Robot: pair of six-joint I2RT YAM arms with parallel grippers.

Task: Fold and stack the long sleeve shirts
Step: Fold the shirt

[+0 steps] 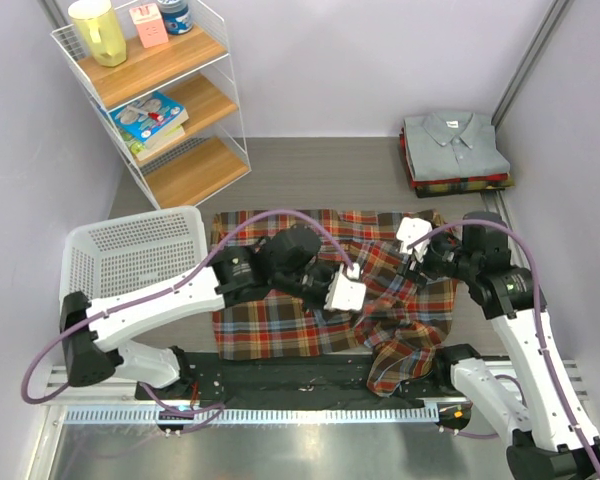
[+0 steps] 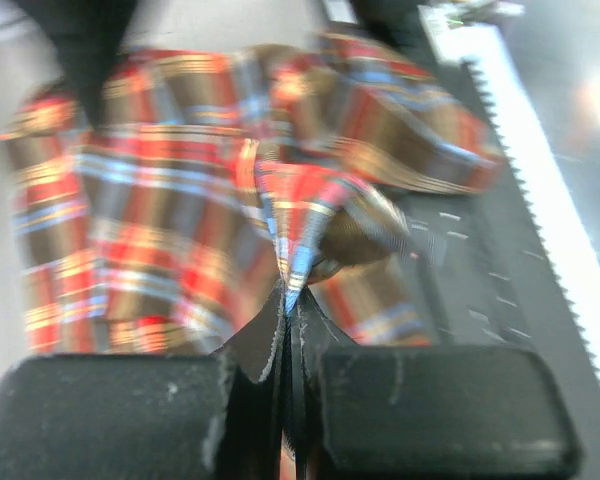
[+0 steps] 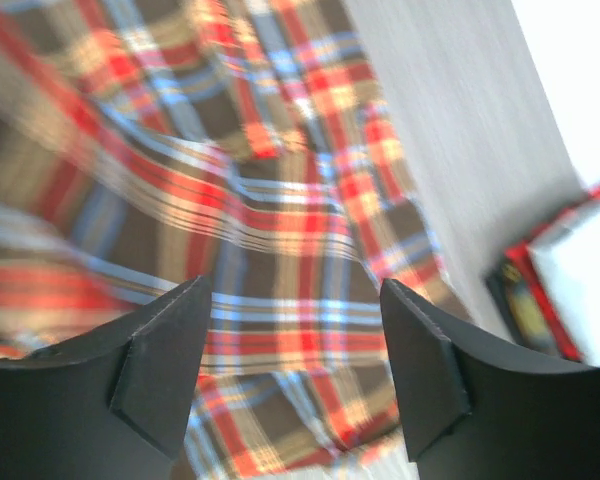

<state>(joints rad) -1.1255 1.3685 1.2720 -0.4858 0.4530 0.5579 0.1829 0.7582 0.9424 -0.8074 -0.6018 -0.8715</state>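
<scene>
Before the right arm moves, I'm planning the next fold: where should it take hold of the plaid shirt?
Probably the right-hand edge of the plaid shirt, coming in over the bare table with the open right gripper: there the cloth lies flat with its hem exposed, so one finger could slip under.

Left arm: stretched rightward; left gripper pinched closed on plaid shirt. Right arm: elbow bent, reaching inward; right gripper jaws apart.

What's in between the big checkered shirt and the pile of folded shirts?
Nothing, just bare table. The top view shows an empty strip between the plaid shirt and the folded stack; the right wrist view shows it too.
</scene>
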